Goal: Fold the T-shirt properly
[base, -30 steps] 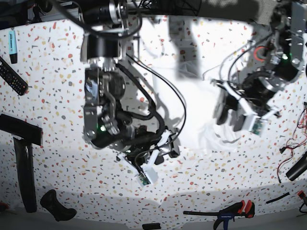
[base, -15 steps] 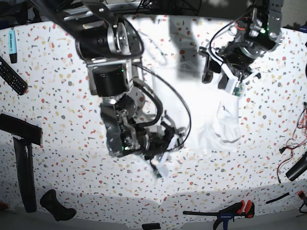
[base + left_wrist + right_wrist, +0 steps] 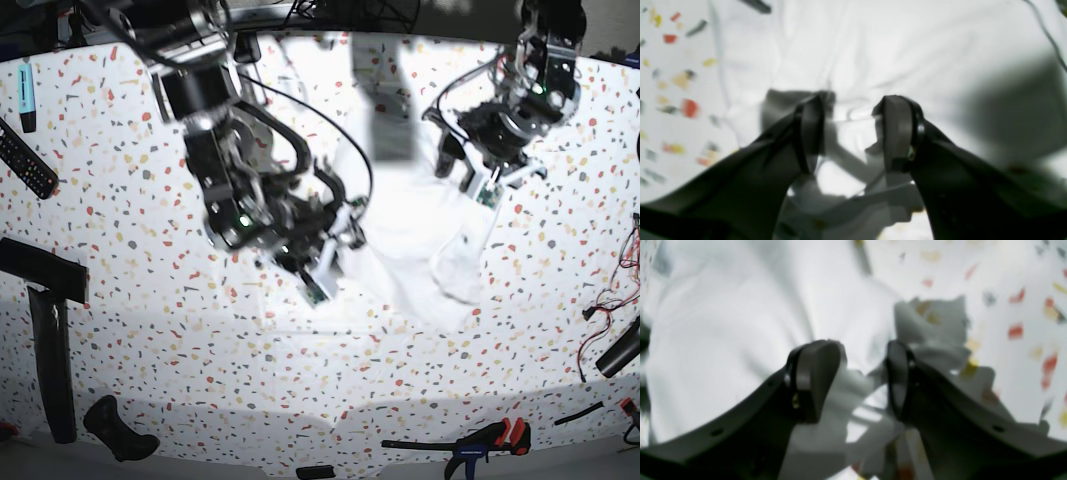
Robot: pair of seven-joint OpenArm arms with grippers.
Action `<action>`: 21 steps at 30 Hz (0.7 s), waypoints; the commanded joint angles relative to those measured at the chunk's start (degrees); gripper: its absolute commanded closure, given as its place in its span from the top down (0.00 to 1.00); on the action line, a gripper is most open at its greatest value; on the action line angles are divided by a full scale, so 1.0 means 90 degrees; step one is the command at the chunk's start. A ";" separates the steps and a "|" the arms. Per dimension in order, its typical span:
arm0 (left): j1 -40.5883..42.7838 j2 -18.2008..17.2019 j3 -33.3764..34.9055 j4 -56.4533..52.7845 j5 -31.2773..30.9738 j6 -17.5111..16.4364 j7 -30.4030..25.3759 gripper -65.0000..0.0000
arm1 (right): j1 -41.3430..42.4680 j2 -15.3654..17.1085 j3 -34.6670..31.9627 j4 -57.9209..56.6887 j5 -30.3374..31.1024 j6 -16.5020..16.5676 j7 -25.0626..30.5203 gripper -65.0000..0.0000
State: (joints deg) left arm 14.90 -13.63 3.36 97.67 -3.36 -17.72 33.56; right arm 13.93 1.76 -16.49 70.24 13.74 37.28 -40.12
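Far left, well apart from your right hand: a marker (image 3: 26, 95), a remote (image 3: 28, 165) and a black hammer (image 3: 55, 350), lying on the speckled surface (image 3: 170, 350).

Right hand (image 3: 338, 262): by the T-shirt's left and lower part. Its fingers stand apart with white cloth bunched between them; you cannot tell from here whether the pads grip it.

T-shirt (image 3: 410, 210): between and beneath your two hands, wrinkled, reaching below the left hand. Part is raised, to judge by the shadows in the wrist views.

Left hand (image 3: 466, 178): over the shirt's upper right part. Fingers apart, cloth gathered in the gap; firm hold not shown. The clamp (image 3: 487, 445) lies well below this hand, the red wires (image 3: 625, 275) well off to its right.

Progress: the shirt appears gathered into a narrow shape, so some folding may be done; you cannot count the layers. No neat folded rectangle is seen. Judged left for you: secure both edges, lay the fold over, square the sides, smooth the creases. Risk: cloth slipping from between open fingers.

Containers: none identified, so no contents to record.
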 commanded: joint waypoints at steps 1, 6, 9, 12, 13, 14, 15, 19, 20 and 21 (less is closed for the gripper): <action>-0.0129 -0.0102 -0.0036 0.0007 0.0209 0.0199 0.0119 0.43 | -0.0216 0.0095 -0.0066 0.0272 0.0141 0.0073 -0.0556 0.46; -0.0517 -0.0219 -0.0036 -0.0032 0.0206 0.0199 -0.0160 0.43 | -0.1275 0.0559 0.0126 0.1634 0.0435 -0.0202 -0.1025 0.46; -0.0712 -0.0189 -0.0034 -0.0124 0.0155 0.0197 -0.0238 0.43 | -0.1889 0.0656 0.0534 0.2215 0.0680 -0.0231 -0.1035 0.46; -0.0850 -0.0085 -0.0027 -0.0316 0.0129 0.0046 -0.0248 0.43 | -0.2365 0.0646 0.0731 0.2618 0.0770 -0.0187 -0.1030 0.46; -0.0889 -0.0039 -0.0027 -0.0406 0.0073 -0.0063 -0.0253 0.43 | -0.2499 0.0646 0.0729 0.2720 0.0848 -0.0185 -0.1035 0.46; -0.0925 0.0012 -0.0027 -0.0510 -0.0024 -0.0197 -0.0243 0.43 | -0.2618 0.0646 0.0707 0.2800 0.0940 -0.0187 -0.1042 0.46; -0.0954 0.0073 -0.0027 -0.0610 -0.0087 -0.0260 -0.0240 0.43 | -0.2732 0.0644 0.0680 0.2868 0.1018 -0.0182 -0.1071 0.46; -0.0952 0.0301 -0.0024 -0.0891 -0.0131 -0.0401 -0.0253 0.43 | -0.3062 0.0614 0.0478 0.3053 0.1047 -0.0185 -0.1076 0.46; -0.0952 0.0330 -0.0024 -0.0918 -0.0129 -0.0420 -0.0265 0.43 | -0.3118 0.0614 0.0425 0.3096 0.1044 -0.0185 -0.1081 0.46; -0.0954 0.0333 -0.0024 -0.0925 -0.0129 -0.0418 -0.0265 0.43 | -0.3157 0.0614 0.0374 0.3140 0.1047 -0.0185 -0.1083 0.46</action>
State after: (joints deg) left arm 6.63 -10.46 3.05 88.97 -4.32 -21.02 30.59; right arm -14.22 7.44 -12.80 98.04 22.72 35.33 -47.90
